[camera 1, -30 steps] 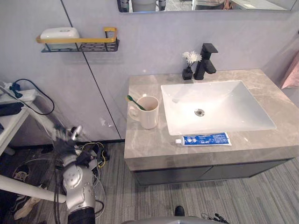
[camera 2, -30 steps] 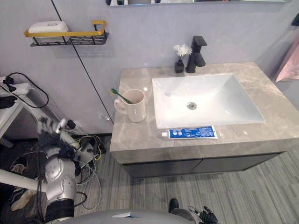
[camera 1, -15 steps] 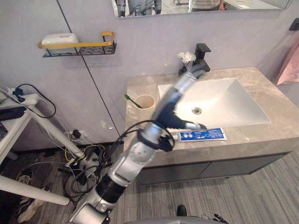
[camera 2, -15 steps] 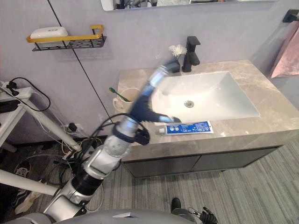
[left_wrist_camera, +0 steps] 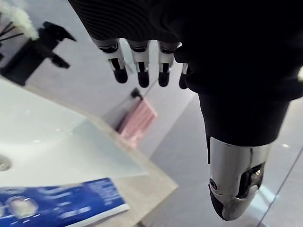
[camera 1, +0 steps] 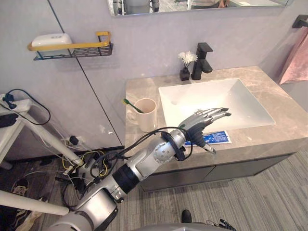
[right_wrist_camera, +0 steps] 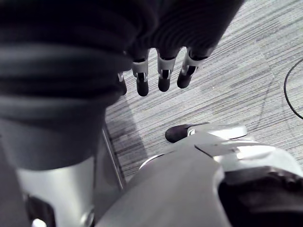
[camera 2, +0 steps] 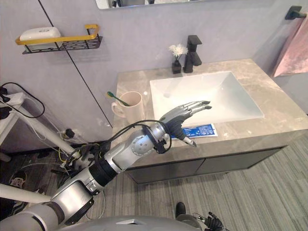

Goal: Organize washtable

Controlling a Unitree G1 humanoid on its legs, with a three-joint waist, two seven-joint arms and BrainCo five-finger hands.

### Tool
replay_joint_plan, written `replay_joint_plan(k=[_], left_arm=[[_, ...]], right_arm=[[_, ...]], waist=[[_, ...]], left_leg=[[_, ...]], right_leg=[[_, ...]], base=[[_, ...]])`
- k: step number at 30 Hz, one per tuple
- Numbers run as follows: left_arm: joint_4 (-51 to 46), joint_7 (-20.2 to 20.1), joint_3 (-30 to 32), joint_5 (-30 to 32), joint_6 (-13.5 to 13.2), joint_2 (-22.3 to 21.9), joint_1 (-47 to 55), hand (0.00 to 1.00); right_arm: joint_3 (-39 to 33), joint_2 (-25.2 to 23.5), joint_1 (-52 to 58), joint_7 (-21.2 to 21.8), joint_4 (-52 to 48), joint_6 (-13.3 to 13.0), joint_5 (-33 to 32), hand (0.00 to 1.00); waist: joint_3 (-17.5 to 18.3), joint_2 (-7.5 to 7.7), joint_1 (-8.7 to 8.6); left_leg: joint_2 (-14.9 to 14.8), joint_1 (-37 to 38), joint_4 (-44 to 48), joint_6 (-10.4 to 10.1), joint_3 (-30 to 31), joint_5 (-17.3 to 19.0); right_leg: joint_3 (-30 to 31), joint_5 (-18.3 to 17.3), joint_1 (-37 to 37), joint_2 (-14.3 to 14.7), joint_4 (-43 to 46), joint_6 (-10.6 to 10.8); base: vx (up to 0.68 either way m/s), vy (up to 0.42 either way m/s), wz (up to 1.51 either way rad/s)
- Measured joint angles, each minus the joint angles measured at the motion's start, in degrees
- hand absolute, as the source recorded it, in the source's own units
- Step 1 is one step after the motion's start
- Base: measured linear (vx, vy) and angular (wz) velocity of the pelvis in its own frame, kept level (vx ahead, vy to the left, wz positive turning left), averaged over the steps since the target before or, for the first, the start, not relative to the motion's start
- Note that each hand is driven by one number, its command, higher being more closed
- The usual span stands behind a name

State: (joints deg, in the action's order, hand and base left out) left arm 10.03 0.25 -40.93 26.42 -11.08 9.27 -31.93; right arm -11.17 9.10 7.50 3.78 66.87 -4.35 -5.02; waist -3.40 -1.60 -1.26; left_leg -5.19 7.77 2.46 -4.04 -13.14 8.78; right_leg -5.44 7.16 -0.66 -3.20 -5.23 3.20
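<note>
A blue toothpaste tube lies flat on the grey marble washtable, along its front edge before the white sink. My left hand hovers open just above the tube's left end, fingers straight and pointing toward the basin, thumb hanging down; it covers part of the tube. In the left wrist view the tube lies below the straight fingers, untouched. A cream mug with a green toothbrush stands left of the sink. My right hand hangs open over the striped floor.
A black faucet and a small dark vase of white flowers stand behind the basin. A wall shelf at the upper left carries a white soap. A pink towel hangs at right. Cables lie on the floor at left.
My left arm has swung over from the left, across the counter, and its open hand now hovers over the toothpaste tube. The camera has shifted a little.
</note>
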Motion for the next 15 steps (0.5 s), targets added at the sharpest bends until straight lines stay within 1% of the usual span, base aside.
replay_joint_plan(k=[2, 3, 7, 10, 15], left_arm=[[1.12, -0.07, 0.0, 0.08, 0.25, 0.09, 0.0, 0.0], [1.85, -0.19, 0.0, 0.36, 0.57, 0.12, 0.01, 0.0], [4.07, -0.94, -0.08, 1.18, 1.49, 0.17, 0.07, 0.0], [6.09, -1.26, -0.09, 1.6, 1.98, 0.17, 0.13, 0.0], [6.52, -1.4, -0.14, 1.6, 2.25, 0.12, 0.24, 0.0]], right_arm=[[-0.01, -0.04, -0.32, -0.06, 0.0, 0.04, 0.01, 0.0], [-0.02, -0.16, -0.8, -0.08, 0.0, 0.04, 0.02, 0.0], [-0.01, -1.03, -1.81, -0.16, -1.53, 0.08, 0.01, 0.0], [0.01, -1.12, -1.99, -0.3, -1.89, 0.07, 0.01, 0.0], [0.08, -1.2, -2.42, -0.32, -1.88, 0.09, -0.02, 0.0]], waist=[[-0.07, 0.08, 0.02], [-0.41, 0.6, -0.02], [-1.07, 1.7, -0.05], [-1.11, 1.72, -0.22], [-1.13, 1.71, -1.27]], left_leg=[[0.0, 0.6, -0.23, -0.01, 0.02, 0.0], [0.01, 0.87, -0.28, 0.0, 0.08, 0.0], [0.11, 0.87, -0.4, 0.0, 0.13, 0.0], [0.1, 0.96, -0.39, -0.01, 0.37, 0.0], [0.06, 1.02, -0.33, -0.04, 0.88, -0.02]], right_leg=[[-0.08, 0.0, 0.22, 0.01, 0.0, 0.0], [-0.15, -0.01, 0.55, 0.0, -0.03, 0.0], [-0.26, -0.01, 0.87, -0.12, -0.37, 0.01], [-0.52, -0.03, 0.87, -0.13, -0.4, 0.01], [-1.08, -0.03, 1.0, -0.18, -0.41, 0.01]], base=[[0.05, 0.005, 0.03], [0.0, 0.0, 0.0], [-0.01, 0.004, 0.0], [0.01, -0.005, 0.03], [0.01, -0.006, 0.04]])
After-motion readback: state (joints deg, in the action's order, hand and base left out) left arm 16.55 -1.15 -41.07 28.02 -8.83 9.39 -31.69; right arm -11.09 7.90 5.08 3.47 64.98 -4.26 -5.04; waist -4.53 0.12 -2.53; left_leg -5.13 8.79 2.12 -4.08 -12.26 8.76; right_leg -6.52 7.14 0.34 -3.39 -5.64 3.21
